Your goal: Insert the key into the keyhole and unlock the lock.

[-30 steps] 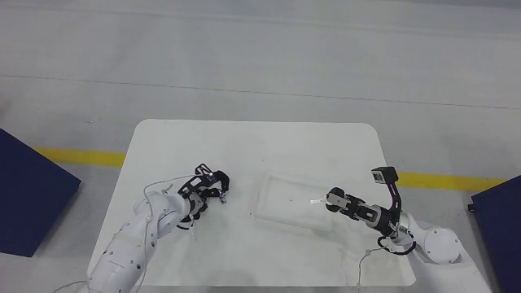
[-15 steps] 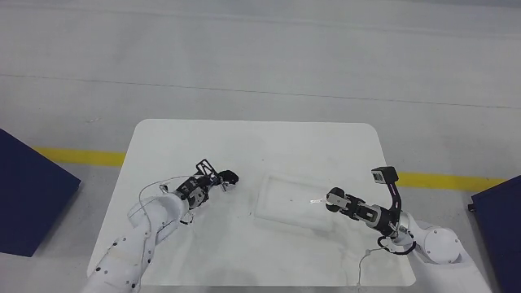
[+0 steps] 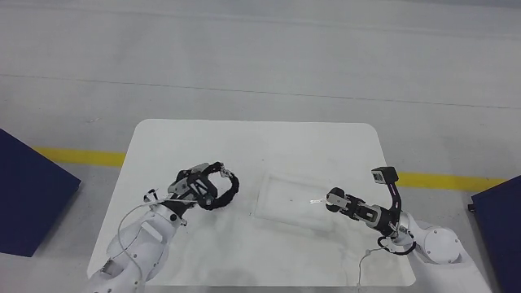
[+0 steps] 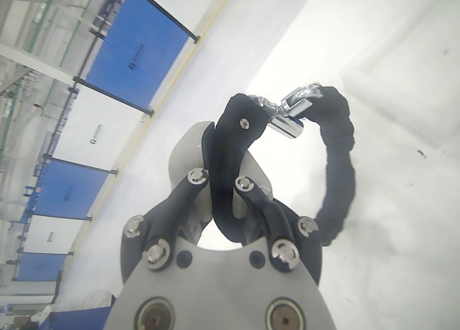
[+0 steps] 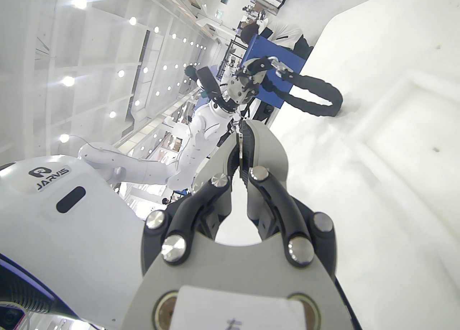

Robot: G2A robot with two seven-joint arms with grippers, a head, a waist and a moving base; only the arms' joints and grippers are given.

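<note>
The lock (image 3: 221, 192) is a black fabric-sleeved loop with a chrome cylinder (image 4: 291, 114) joining its ends. My left gripper (image 3: 198, 185) is shut on one end of the sleeve (image 4: 224, 162) and holds it over the left half of the table, with the loop swinging out toward the tray. In the right wrist view the lock (image 5: 316, 94) hangs from that gripper, its lower end at the table. My right gripper (image 3: 330, 202) stays over the tray's right part, shut on the small silver key (image 3: 316, 203), which appears edge-on between the fingers (image 5: 240, 151) and points toward the lock.
A shallow white tray (image 3: 281, 207) lies at the middle of the white table (image 3: 326, 146), between the two arms. Blue panels stand on the floor off the left and right table edges.
The left gripper turned and rose well above the table, and the lock's loop swung out into an open ring beside it. The right arm and key stayed still.
</note>
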